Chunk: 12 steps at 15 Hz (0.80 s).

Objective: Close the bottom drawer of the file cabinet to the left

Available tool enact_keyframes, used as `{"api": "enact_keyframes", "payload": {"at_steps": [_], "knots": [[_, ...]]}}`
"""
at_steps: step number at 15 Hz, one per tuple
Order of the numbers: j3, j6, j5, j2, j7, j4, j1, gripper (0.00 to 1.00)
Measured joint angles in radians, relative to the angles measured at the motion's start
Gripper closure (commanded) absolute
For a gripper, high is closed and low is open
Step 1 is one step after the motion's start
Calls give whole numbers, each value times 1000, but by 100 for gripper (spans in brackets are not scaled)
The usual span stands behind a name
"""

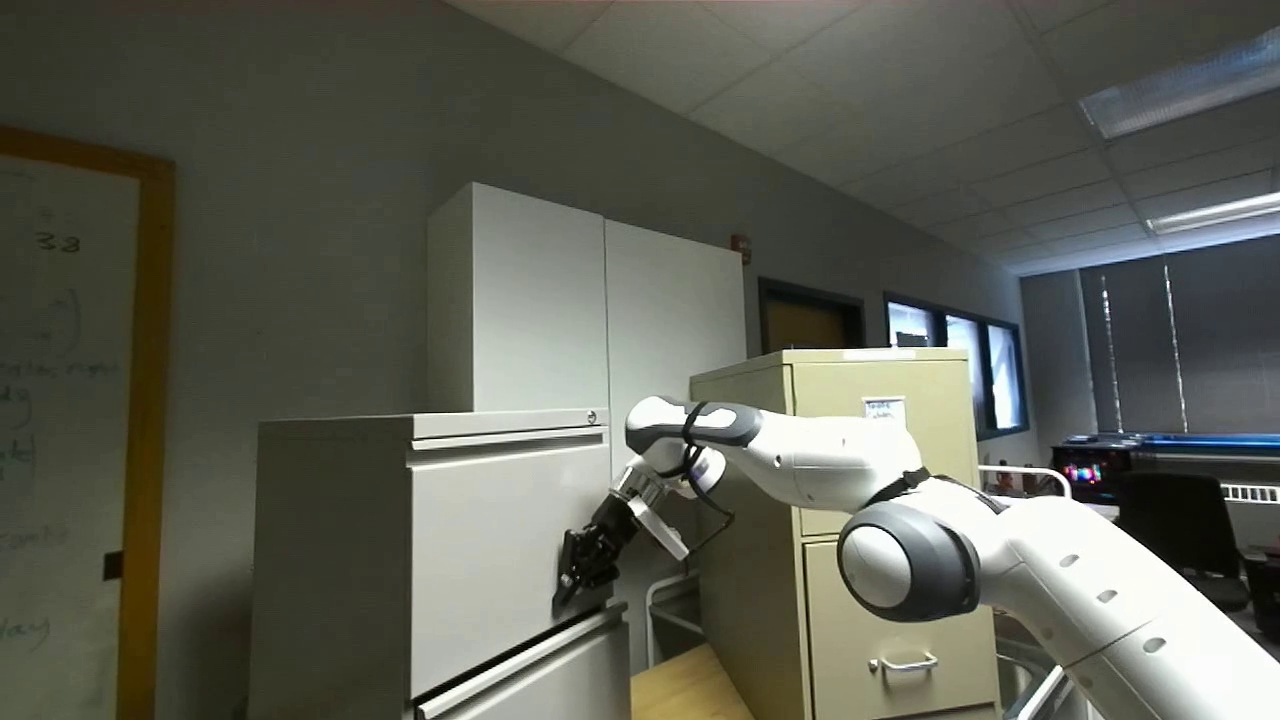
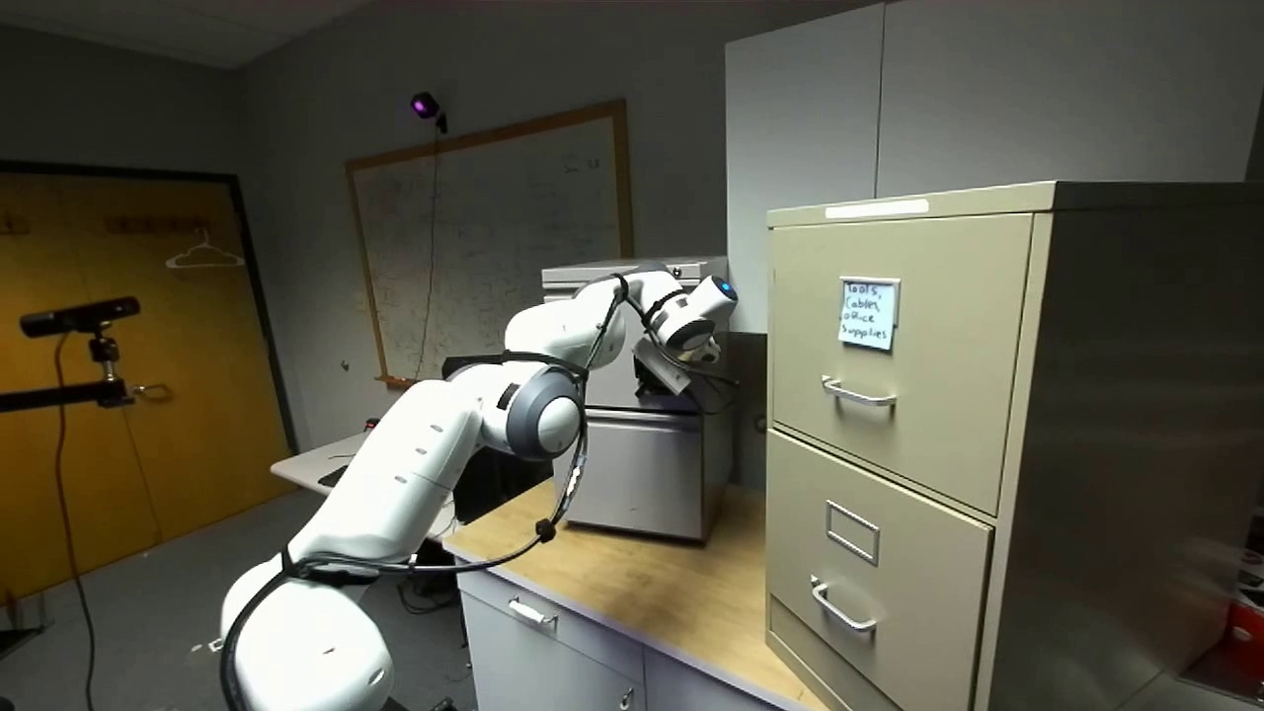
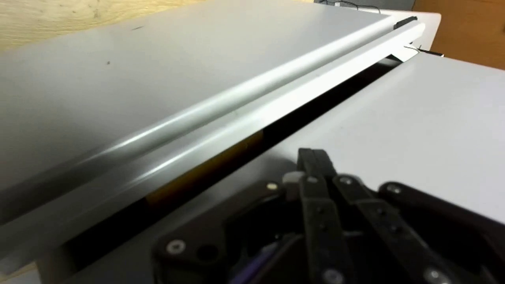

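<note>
The light-grey file cabinet [image 1: 330, 560] stands on a wooden counter; it also shows in an exterior view [image 2: 716, 469]. Its bottom drawer [image 1: 575, 680] juts a little past the front above, with a dark gap along its top edge. The bottom drawer also shows in an exterior view [image 2: 632, 479] and fills the upper left of the wrist view [image 3: 165, 75]. Something orange-brown shows inside the gap. My gripper [image 1: 567, 580] is at the upper drawer front, just above the bottom drawer's edge. In the wrist view the gripper's fingertips [image 3: 315, 159] are together, with nothing between them. Contact cannot be told.
A beige cabinet [image 1: 890, 590] with small handles stands beside the grey one, also in an exterior view [image 2: 889, 375]. The wooden counter [image 2: 632, 583] lies under both. White cupboards [image 1: 540, 310] stand behind. The upper drawer front [image 1: 490, 560] is behind my gripper.
</note>
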Motion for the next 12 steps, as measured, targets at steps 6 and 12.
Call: {"api": "enact_keyframes", "payload": {"at_steps": [6, 12], "knots": [[-83, -4, -37, 36, -4, 8, -80, 100], [-102, -27, -42, 81, -9, -63, -123, 100]]}}
